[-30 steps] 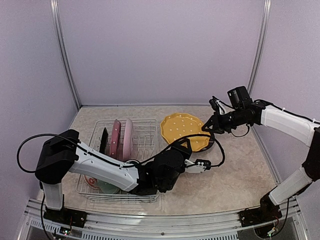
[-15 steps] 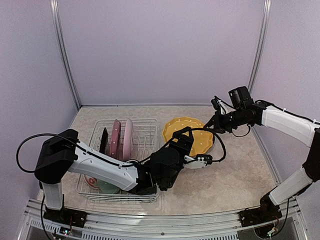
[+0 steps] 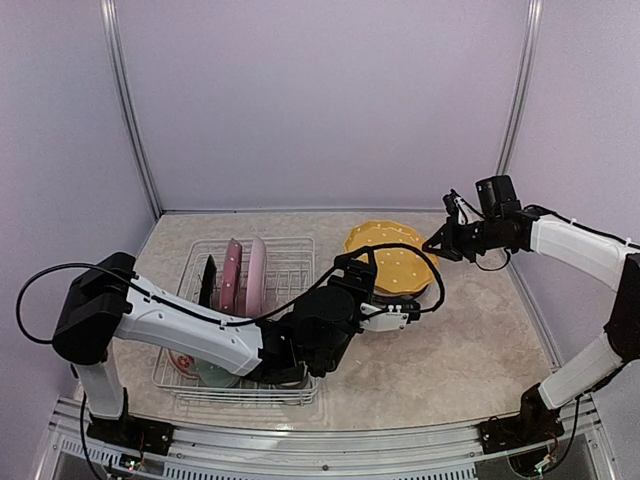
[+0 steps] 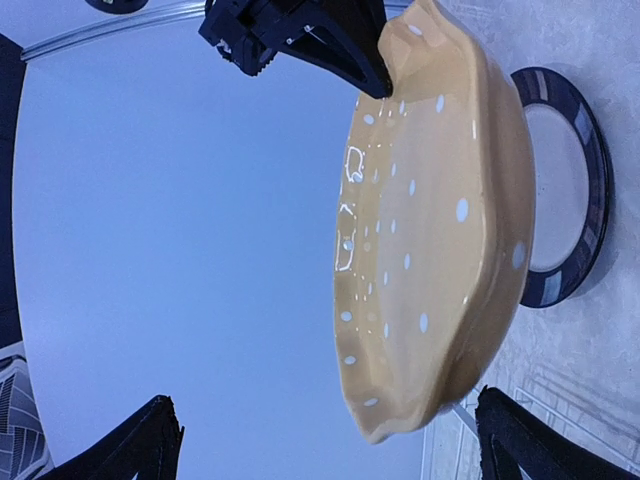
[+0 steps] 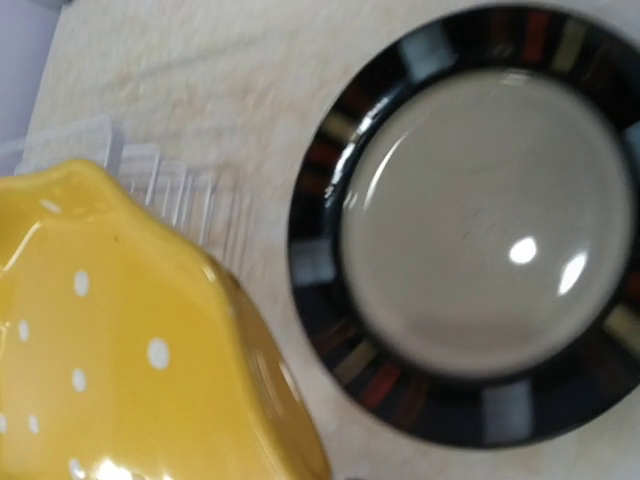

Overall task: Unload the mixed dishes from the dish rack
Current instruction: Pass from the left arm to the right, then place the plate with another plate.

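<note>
The yellow dotted plate [image 3: 392, 262] hangs tilted above the table, right of the dish rack [image 3: 290, 252]. My right gripper [image 3: 434, 247] is shut on its far right rim; in the left wrist view its black fingers [image 4: 330, 45] pinch the plate's top edge [image 4: 430, 230]. My left gripper [image 3: 365, 272] stands open at the plate's near left edge, its fingertips [image 4: 505, 440] wide on either side and not touching. A black-rimmed plate [image 5: 470, 230] lies flat on the table under the yellow one. Two pink plates [image 3: 246, 275] and a black plate [image 3: 208, 282] stand upright in the rack.
My left arm lies across the rack's front right corner and hides part of it. A pale-green cup [image 3: 215, 376] and a red-patterned bowl [image 3: 180, 362] show in the rack's near end. Walls close the table at the back and on both sides.
My left gripper has opened and let go of the yellow plate. The right gripper has carried the plate to the right and tipped it flatter over the black-rimmed plate.
</note>
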Tool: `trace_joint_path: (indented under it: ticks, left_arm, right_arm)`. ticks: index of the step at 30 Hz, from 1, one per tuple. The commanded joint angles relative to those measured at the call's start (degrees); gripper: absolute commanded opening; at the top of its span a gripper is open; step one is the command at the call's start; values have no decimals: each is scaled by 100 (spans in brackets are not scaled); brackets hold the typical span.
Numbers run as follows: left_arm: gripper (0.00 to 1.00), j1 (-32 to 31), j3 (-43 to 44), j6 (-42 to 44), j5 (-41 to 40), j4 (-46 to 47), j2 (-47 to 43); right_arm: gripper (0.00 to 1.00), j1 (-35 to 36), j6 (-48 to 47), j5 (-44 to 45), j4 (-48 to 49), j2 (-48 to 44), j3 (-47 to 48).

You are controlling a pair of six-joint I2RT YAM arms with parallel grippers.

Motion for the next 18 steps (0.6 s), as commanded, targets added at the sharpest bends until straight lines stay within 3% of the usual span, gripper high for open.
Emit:
trace_joint_path:
  ticks: [1, 14, 18]
  left_arm:
    - [99, -14, 42, -844, -33, -630, -417]
    - [99, 174, 675, -3647, 74, -3604, -1604]
    - [99, 301, 1052, -4991, 320, -4808, -1965]
  right_arm:
    - [0, -266, 339, -280, 1051, -90, -210]
    - [0, -325, 312, 150, 1717, 588, -138]
    - [0, -324, 171, 310, 1728, 914, 36]
